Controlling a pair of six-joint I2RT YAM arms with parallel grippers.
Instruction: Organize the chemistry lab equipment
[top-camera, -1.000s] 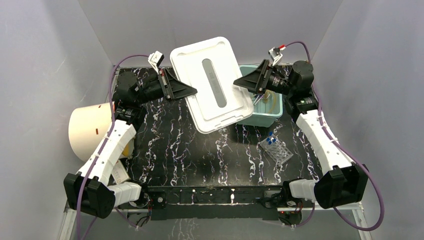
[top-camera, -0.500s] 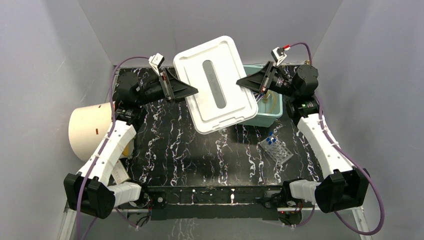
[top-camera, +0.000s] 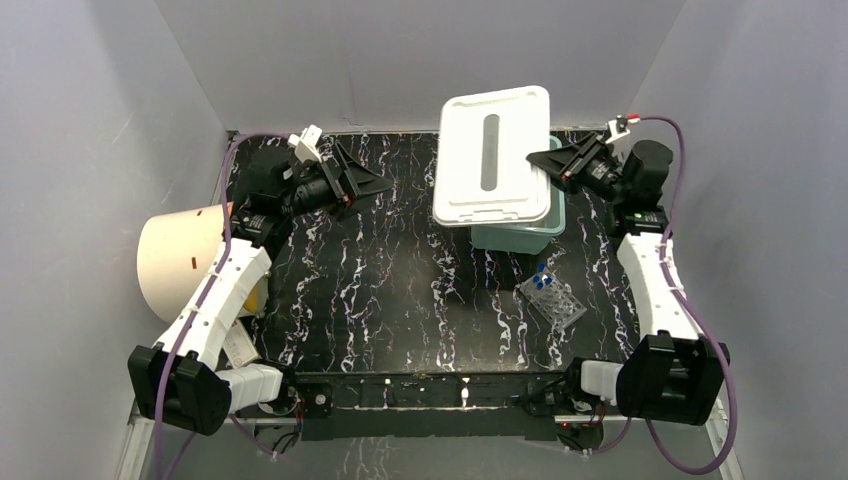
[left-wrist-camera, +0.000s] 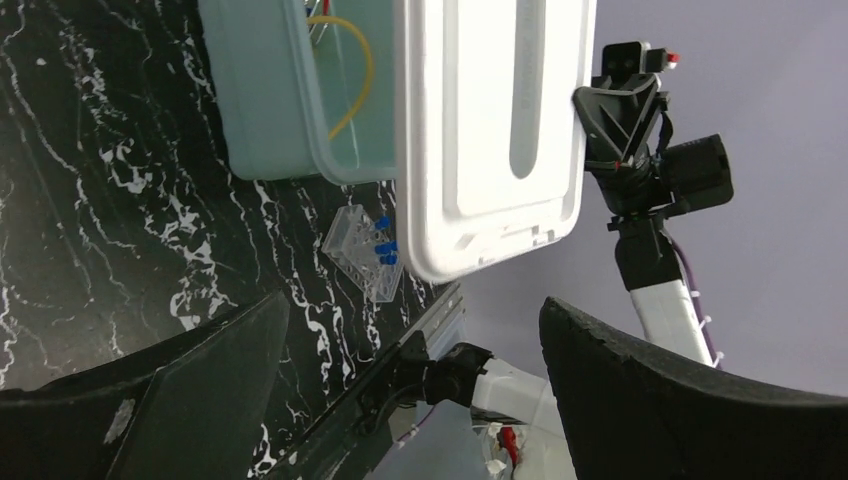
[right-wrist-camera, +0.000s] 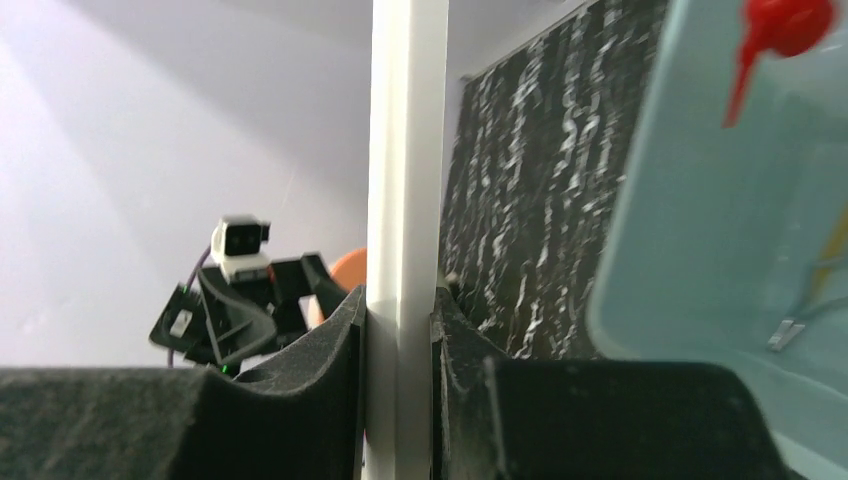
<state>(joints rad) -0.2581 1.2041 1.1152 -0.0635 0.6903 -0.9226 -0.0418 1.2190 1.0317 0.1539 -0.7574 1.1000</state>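
My right gripper (top-camera: 537, 160) is shut on the right edge of a white lid (top-camera: 495, 155), holding it tilted above the teal bin (top-camera: 515, 238). The right wrist view has the lid's edge (right-wrist-camera: 405, 150) pinched between my right gripper's jaws (right-wrist-camera: 400, 300). Inside the bin (right-wrist-camera: 720, 200) shows the squeeze bottle's red cap (right-wrist-camera: 785, 25). Amber tubing (left-wrist-camera: 350, 70) curls in the bin (left-wrist-camera: 270, 100). A clear tube rack (top-camera: 552, 300) with blue-capped tubes (top-camera: 543, 275) lies on the table in front of the bin. My left gripper (top-camera: 378, 183) stands open and empty, left of the lid.
A large cream cylinder (top-camera: 180, 260) lies at the table's left edge beside my left arm. A small white card (top-camera: 238, 348) sits near the left base. Grey walls close in on the back and both sides.
My left gripper let go of the lid, opened and moved down. My right gripper shut on the lid's edge and swung it right, over the bin.
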